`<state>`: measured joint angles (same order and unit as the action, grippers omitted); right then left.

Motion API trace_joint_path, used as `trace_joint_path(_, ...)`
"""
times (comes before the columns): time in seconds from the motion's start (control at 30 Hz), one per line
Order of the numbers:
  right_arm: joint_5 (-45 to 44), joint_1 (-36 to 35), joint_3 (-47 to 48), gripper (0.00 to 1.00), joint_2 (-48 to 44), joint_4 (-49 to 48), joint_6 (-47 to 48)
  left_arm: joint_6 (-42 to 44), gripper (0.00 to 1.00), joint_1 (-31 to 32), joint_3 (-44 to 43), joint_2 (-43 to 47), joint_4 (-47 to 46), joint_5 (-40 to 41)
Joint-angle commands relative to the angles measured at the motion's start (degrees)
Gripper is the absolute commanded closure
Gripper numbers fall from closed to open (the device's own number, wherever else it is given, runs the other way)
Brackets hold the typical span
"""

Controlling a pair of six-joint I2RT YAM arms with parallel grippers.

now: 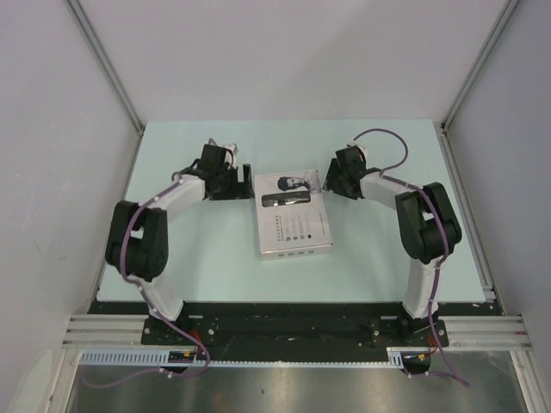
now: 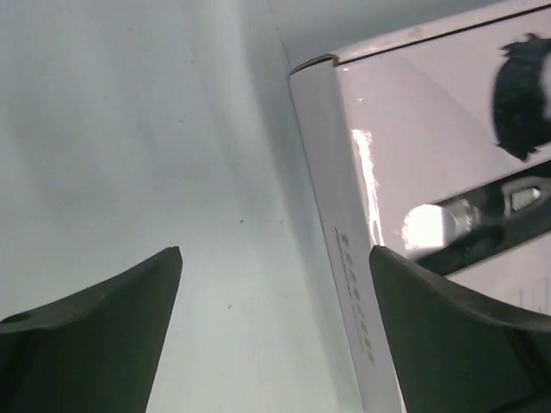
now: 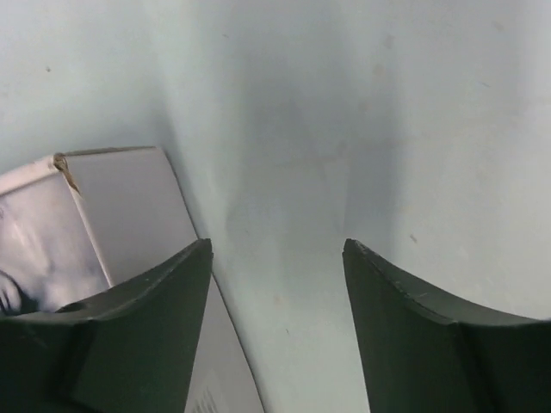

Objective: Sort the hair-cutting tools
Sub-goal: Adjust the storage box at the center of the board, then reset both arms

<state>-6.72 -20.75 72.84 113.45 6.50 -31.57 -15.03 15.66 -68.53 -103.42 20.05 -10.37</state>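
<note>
No hair-cutting tools lie loose on the table. A flat white box (image 1: 293, 215) with a printed lid lies shut in the middle of the table. My left gripper (image 1: 244, 182) stands open at the box's far left corner. In the left wrist view, the left gripper (image 2: 274, 251) has its right finger over the box (image 2: 413, 155) and its left finger over the table, with the box's side wall between them. My right gripper (image 1: 330, 183) is open at the far right corner. In the right wrist view, the right gripper (image 3: 276, 243) has its left finger by the box (image 3: 120, 198).
The pale green table (image 1: 172, 258) is enclosed by grey walls on the left, right and back, with metal posts in the far corners. A black base rail (image 1: 284, 323) carrying both arms runs along the near edge.
</note>
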Motion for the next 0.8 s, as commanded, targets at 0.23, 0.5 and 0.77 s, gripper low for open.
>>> trace_joint_path(0.23,-11.03,1.07,0.55,0.0,-25.89,24.69,2.39,-0.7,0.0,0.25,10.08,33.06,-2.65,5.97)
trace_joint_path(0.5,-9.46,1.33,-1.65,0.0,-41.46,26.54,2.83,-2.9,0.0,0.25,17.38,51.37,-1.25,8.53)
trace_joint_path(0.77,-8.4,1.33,-1.65,0.0,-47.0,28.74,1.08,-2.2,0.0,0.25,18.17,58.5,1.13,10.2)
